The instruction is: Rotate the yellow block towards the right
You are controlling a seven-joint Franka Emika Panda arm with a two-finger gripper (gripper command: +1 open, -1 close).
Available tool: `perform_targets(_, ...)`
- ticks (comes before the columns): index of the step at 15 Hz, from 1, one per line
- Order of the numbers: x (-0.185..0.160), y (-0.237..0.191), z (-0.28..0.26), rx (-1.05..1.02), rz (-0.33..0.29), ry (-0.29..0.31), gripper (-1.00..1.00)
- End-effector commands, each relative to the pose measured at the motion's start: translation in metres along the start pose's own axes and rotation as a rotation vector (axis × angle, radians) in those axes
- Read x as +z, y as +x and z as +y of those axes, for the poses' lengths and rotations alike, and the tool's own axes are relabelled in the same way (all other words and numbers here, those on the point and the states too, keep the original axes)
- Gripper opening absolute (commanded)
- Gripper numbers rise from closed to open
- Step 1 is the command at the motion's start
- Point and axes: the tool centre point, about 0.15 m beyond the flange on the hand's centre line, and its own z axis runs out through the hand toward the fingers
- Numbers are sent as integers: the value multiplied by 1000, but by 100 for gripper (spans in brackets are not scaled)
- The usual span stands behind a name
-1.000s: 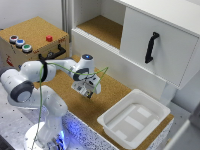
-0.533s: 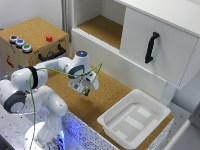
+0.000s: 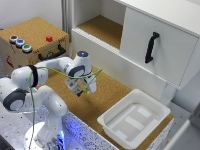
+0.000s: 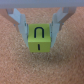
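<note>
The yellow block point(image 4: 40, 38), a small cube with a dark U-shaped mark on top, is held above the cork surface in the wrist view. It lies squarely between the gripper's two grey fingers point(image 4: 21, 24), which press against its opposite sides. In the exterior view the gripper point(image 3: 83, 92) hangs over the cork table, left of the white tub. There the yellow block point(image 3: 87, 91) shows only as a yellow speck at the fingertips. The gripper is shut on the block.
A white tub point(image 3: 135, 120) stands at the exterior view's right on the cork table point(image 3: 107, 85). Behind it is a white cabinet with a black handle point(image 3: 151, 47). A cork-topped box with coloured buttons point(image 3: 32, 37) sits at the back left.
The gripper has risen higher over the cork, and the arm's elbow has swung with it.
</note>
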Motion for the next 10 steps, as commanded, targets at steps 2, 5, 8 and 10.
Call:
perform_targets(2, 24, 40, -12, 422, -187, -48, -100)
perform_targets(5, 32, 37, -7, 606, -188, -17, -100)
perform_targets(8, 30, 26, -10, 795, -117, -61, -100)
perform_targets(10, 29, 27, -12, 874, -101, -104, -100)
